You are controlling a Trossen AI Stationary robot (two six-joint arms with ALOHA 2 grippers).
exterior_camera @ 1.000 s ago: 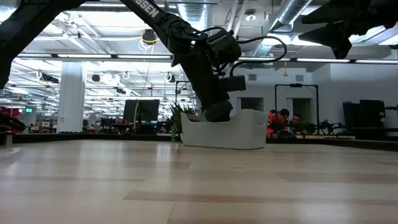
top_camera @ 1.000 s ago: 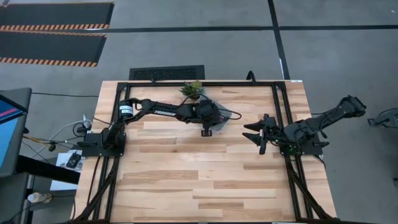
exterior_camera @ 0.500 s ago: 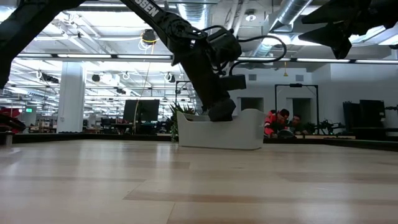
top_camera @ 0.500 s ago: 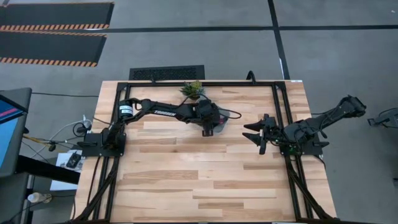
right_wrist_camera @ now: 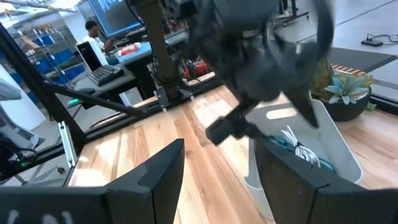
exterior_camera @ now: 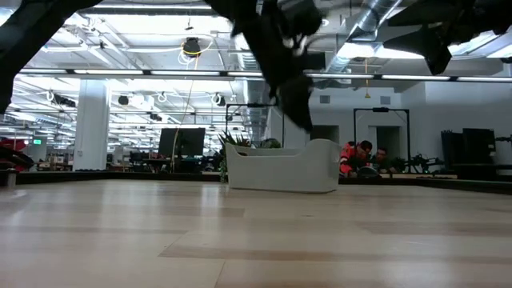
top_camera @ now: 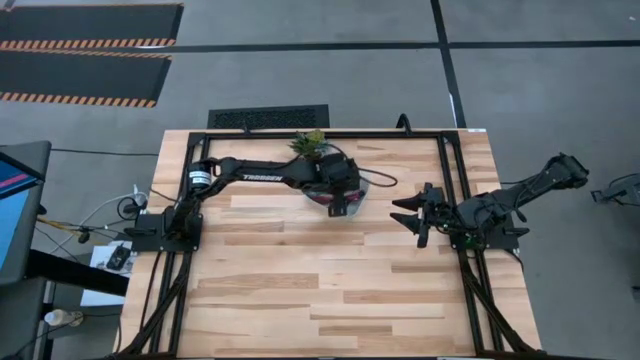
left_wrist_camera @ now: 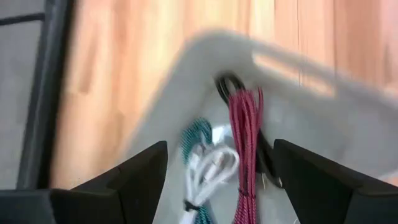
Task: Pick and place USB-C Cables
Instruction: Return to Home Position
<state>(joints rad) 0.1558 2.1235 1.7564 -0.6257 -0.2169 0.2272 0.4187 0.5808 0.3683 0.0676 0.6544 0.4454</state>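
Overhead view: left gripper (top_camera: 343, 205) is hovering over the white bin (top_camera: 364, 188) near the far edge of the wooden table (top_camera: 300, 290), just beside a small potted plant (top_camera: 310, 141). Right gripper (top_camera: 420, 215) is waiting near the table's right edge, well apart, with its claw spread and empty.

Table-level view: the left arm is hanging above the bin's rim, touching nothing.

Left wrist view: the claw is standing wide with nothing between its fingers (left_wrist_camera: 130, 180). Below it, the USB-C Cables are lying bundled inside the bin: maroon cable (left_wrist_camera: 244, 143), teal cable (left_wrist_camera: 198, 134), white cable (left_wrist_camera: 211, 167) and dark cable (left_wrist_camera: 227, 87).

Right wrist view: the right arm's fingers are framing the bin, the plant and a person (right_wrist_camera: 93, 31) at a far desk.

All four cables appear binned, so placing looks finished and the step in hand is going home. The next move calls for raising the left arm clear of the bin wall and the plant, then folding it back.
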